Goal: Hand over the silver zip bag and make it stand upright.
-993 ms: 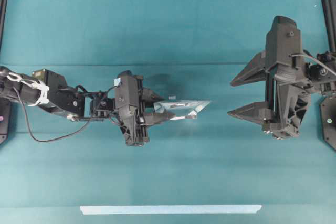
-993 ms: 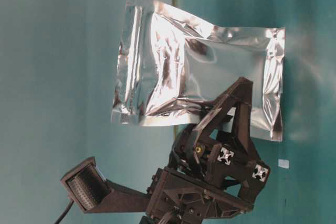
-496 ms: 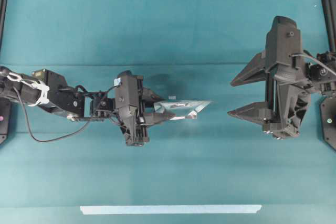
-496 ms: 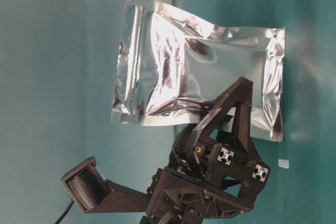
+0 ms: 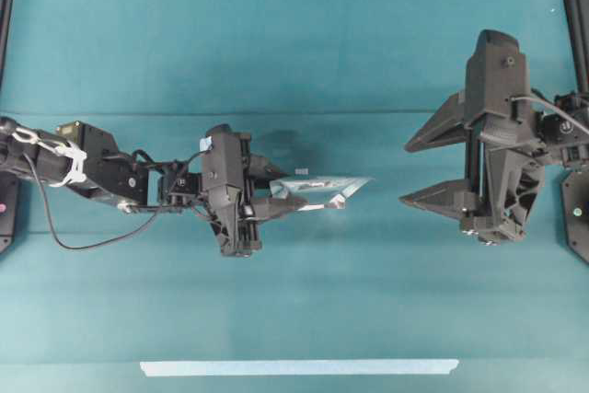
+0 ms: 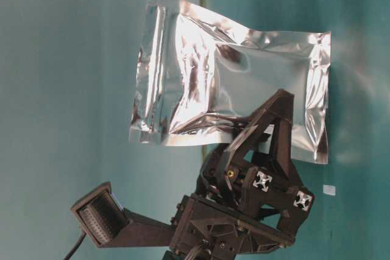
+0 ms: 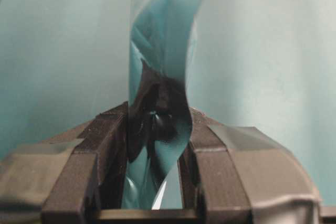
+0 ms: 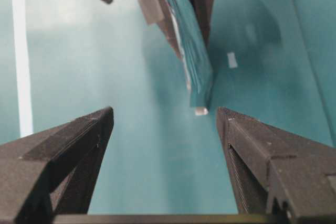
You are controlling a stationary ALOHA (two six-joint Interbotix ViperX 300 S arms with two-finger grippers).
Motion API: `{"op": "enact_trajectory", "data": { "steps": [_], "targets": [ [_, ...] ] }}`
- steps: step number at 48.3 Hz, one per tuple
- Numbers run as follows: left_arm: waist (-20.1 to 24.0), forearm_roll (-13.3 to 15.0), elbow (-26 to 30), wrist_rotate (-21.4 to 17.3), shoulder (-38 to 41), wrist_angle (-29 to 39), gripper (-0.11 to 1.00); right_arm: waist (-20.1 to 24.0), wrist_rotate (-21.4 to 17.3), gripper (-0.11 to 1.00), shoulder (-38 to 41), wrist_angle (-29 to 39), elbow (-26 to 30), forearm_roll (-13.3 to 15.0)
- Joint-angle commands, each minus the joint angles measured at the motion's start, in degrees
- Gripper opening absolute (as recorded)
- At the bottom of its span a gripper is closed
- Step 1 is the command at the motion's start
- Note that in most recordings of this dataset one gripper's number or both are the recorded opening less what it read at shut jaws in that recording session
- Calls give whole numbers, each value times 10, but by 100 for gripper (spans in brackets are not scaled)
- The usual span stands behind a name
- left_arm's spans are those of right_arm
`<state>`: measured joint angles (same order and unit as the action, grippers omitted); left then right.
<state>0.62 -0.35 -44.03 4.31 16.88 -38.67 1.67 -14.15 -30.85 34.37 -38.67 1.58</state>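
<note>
Left hand (image 5: 293,198) grips silver zip bag (image 5: 324,192) midair.

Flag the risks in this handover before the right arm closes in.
1. The left pincer holds the silver zip bag only at one edge; the thin foil could slip or twist.
2. The right pincer is open but apart from the bag; it may push the edge-on free end aside rather than straddle it.
</note>
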Motion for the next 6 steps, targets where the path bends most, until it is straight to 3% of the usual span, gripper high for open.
{"op": "enact_trajectory", "data": {
  "steps": [1, 6],
  "targets": [
    [-11, -1, 2, 2, -1, 1, 28, 2, -4, 85, -5, -4, 4, -1],
    [-10, -1, 2, 2, -1, 2, 28, 2, -4, 85, -5, -4, 4, -1]
  ]
}}
